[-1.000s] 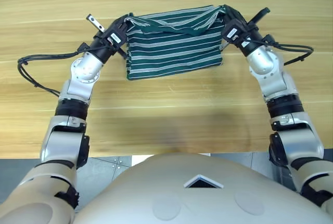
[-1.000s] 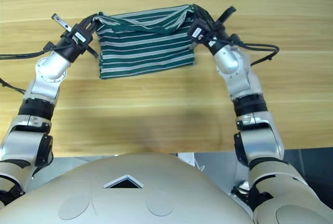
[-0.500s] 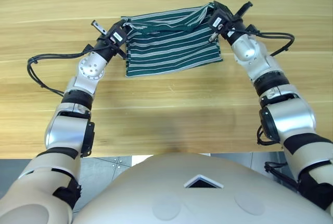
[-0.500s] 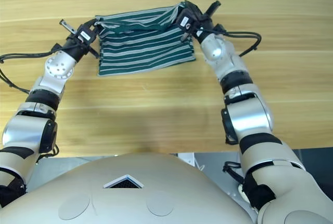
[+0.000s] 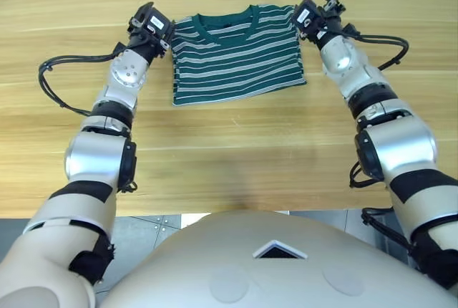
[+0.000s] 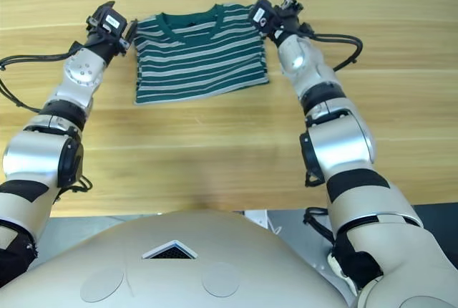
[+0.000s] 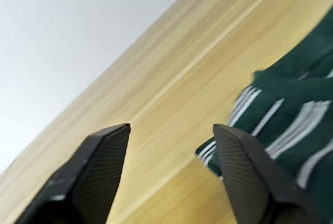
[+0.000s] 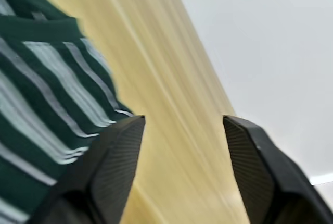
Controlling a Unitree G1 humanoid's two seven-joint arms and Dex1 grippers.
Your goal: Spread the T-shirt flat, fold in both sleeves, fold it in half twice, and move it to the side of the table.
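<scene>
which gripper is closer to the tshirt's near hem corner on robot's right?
Right. The right gripper is open by the T-shirt's far right corner; the left gripper by its far left corner, diagonally across.

Silver arms (image 5: 127, 71), black cables (image 5: 376, 36), black fingers (image 7: 99, 172)

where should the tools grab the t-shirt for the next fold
Probably its two far corners beside the collar, each tool from its own outer side: the T-shirt lies flat, and the open left tool and right tool flank those corners.

T-shirt (image 5: 236, 57) on table (image 5: 229, 150) — left pincer (image 7: 171, 127), right pincer (image 8: 184, 120) flanking.
</scene>
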